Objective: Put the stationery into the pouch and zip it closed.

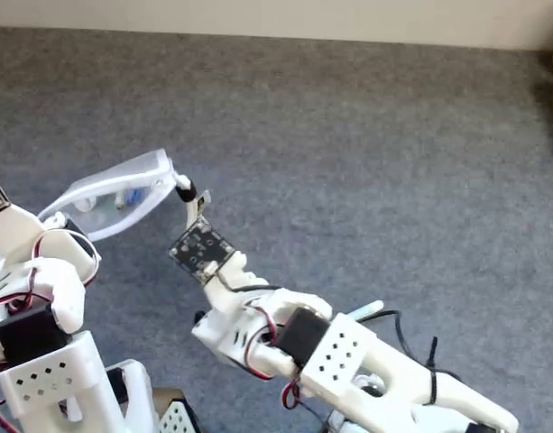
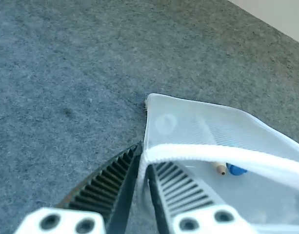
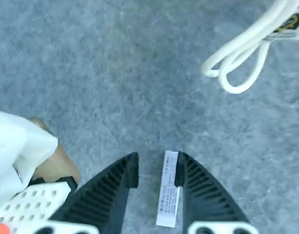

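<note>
The left pincer [image 2: 144,158] is clenched on the rim of the translucent pouch [image 2: 203,129], and its wrist view shows a pencil tip [image 2: 220,169] and a blue item [image 2: 236,170] inside. The right pincer [image 3: 156,165] stands released around a white label [image 3: 168,192], with a looped white cord [image 3: 237,61] beyond it. The high view places the pouch at the grey surface's [image 1: 375,135] left.

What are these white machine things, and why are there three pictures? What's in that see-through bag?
They are two robot arms over a grey surface. One picture looks down from above; the other two come from little cameras on each arm's wrist. The left hand pinches the edge of a see-through pouch. Inside you can see a pencil tip and a blue thing. The right hand is open, with a small white label between its fingers and a white cord loop farther off.
</note>
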Robot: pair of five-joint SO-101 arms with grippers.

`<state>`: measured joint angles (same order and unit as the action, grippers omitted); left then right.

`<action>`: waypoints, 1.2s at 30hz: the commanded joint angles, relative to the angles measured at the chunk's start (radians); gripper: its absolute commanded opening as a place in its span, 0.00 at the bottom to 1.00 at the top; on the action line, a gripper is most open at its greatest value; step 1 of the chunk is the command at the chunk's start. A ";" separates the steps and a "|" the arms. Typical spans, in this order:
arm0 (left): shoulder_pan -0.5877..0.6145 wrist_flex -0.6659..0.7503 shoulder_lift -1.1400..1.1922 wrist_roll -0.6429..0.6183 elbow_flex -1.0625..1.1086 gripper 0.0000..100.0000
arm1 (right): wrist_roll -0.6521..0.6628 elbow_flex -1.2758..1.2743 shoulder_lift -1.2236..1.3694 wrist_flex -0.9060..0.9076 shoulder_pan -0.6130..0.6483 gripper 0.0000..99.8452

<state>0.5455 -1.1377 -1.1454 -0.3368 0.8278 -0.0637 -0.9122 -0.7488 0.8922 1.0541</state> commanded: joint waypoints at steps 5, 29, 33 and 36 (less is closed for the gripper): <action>0.016 0.023 0.001 -0.011 -0.002 0.01 | -0.008 0.090 0.153 0.004 0.010 0.12; 0.012 0.021 0.001 -0.006 -0.001 0.01 | 0.031 0.334 0.673 0.090 -0.056 0.12; 0.010 0.021 0.001 -0.006 -0.001 0.01 | 0.040 0.424 0.765 0.188 -0.059 0.12; 0.010 0.021 0.001 -0.006 -0.001 0.01 | 0.040 0.469 0.811 0.231 -0.056 0.12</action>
<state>0.5455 -1.1377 -1.1454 -0.3368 0.8339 -0.0361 -0.5286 0.0552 1.0794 1.0111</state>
